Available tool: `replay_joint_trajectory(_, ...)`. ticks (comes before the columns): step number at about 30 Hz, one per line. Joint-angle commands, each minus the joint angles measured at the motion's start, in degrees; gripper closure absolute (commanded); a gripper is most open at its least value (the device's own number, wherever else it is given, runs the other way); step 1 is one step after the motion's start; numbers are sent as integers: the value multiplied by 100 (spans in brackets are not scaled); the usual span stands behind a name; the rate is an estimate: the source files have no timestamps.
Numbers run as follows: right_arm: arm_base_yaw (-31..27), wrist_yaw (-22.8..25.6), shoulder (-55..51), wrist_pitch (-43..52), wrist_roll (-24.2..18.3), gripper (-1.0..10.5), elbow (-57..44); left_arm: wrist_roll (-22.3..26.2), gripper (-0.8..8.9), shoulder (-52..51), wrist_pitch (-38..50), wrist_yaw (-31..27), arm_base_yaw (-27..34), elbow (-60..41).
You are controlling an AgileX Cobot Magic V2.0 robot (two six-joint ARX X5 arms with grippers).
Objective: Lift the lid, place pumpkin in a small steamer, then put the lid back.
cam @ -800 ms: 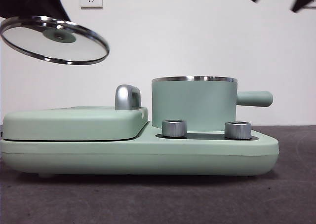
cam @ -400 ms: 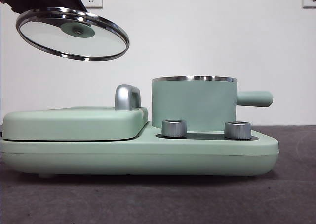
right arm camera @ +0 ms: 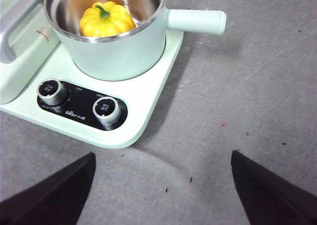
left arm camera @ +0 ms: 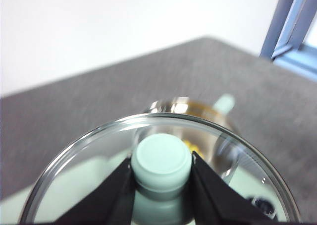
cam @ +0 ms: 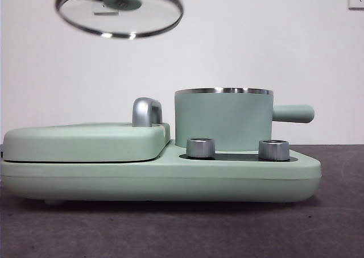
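Note:
The glass lid (cam: 119, 11) hangs tilted in the air, high above the griddle cover and to the left of the small steamer (cam: 223, 119). My left gripper (left arm camera: 162, 173) is shut on the lid's mint-green knob (left arm camera: 162, 158), with the glass disc (left arm camera: 74, 175) spread below it. The yellow pumpkin (right arm camera: 107, 19) sits inside the small steamer (right arm camera: 119, 46), whose top is uncovered. My right gripper (right arm camera: 161, 178) is open, held back over the grey table in front of the appliance, holding nothing.
The steamer stands on a mint-green appliance base (cam: 165, 181) with two steel dials (cam: 200, 148) (cam: 273, 150). A flat mint-green griddle cover (cam: 85, 141) with a chrome handle (cam: 146, 111) fills its left half. The steamer's side handle (cam: 293, 113) points right.
The lid has moved right and upward toward the steamer, from the far left to nearer the middle. The dark tips at the top right corner left the front view.

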Motion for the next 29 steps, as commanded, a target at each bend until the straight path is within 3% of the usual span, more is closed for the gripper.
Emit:
replay_joint_trajectory(1,42,-17,17,72,118,524,42,-24,799,262,581,42,-125,87)
replay_joint_trajectory(16,42,-13,17,79,201,524,42,201,799,2234,2909,42,-433,179)
replay_joint_trajectory(23,42,-15,17,74,192,524,42,678,799,3021,2962,50,-505,804)
replay_joint_trajectory(29,42,-13,17,76,146,524,42,776,799,3499,2918,153,-557,1379)
